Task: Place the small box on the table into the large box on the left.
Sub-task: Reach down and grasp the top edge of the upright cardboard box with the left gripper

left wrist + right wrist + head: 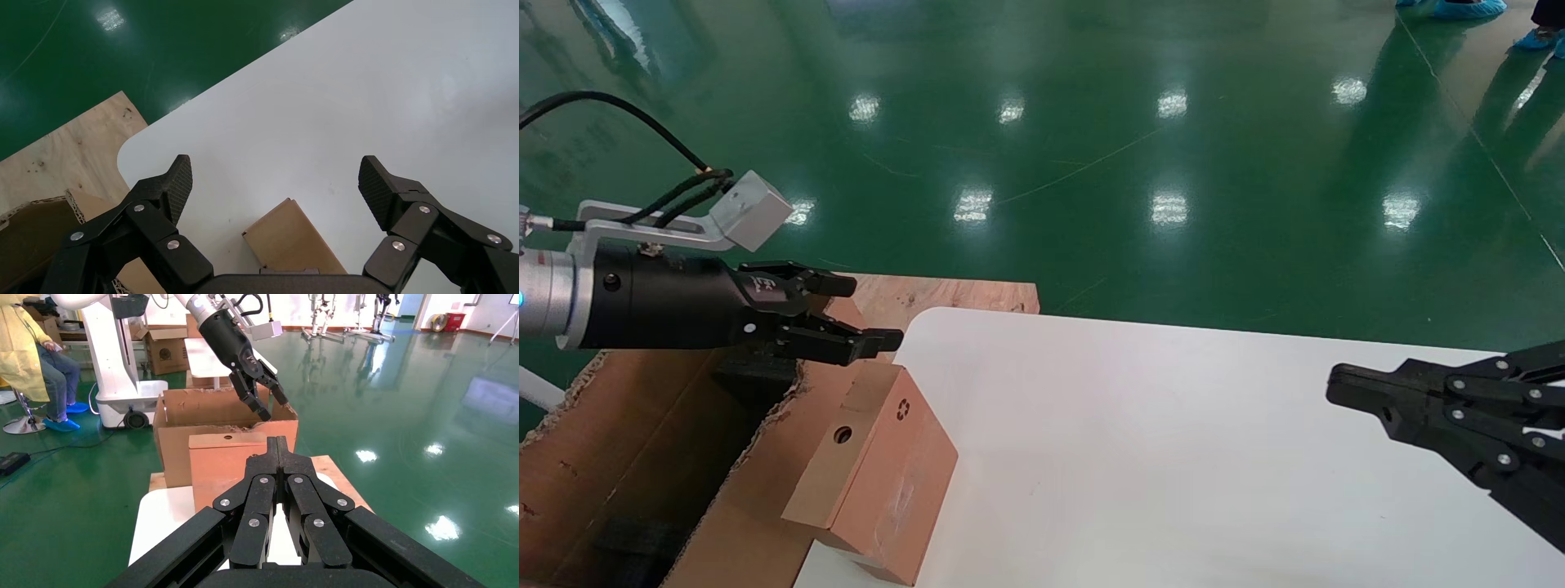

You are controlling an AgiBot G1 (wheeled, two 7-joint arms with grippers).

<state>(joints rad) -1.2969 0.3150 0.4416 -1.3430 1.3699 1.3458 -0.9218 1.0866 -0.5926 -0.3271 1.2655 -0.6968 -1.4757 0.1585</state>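
A: Item one, location?
B: Small box, brown carton, on the white table at the table's left edge, roughly seven o'clock in the head view. Tilted, leaning against the outer wall of the large box. Round hole on the narrow upper face, recycling mark on the adjoining broad face. Outside the large box.

A: Item two?
B: Large box, brown corrugated, ragged torn edges, at eight o'clock, just beside the table's left edge. Black foam inside. Plywood board behind it, toward eleven o'clock.

A: Left gripper?
B: Left gripper, raised above the far corner of the large box and just over the small box's upper end, pointing toward three o'clock. Jaws spread wide, nothing between them; textured pads apart in the left wrist view, with the small box below. Not touching the carton.

A: Right gripper?
B: Right gripper, at four o'clock over the table's right side, well apart from both cartons. Fingers pressed together, holding nothing, tips aimed toward nine o'clock.

A: Surroundings?
B: Glossy green floor beyond the table.
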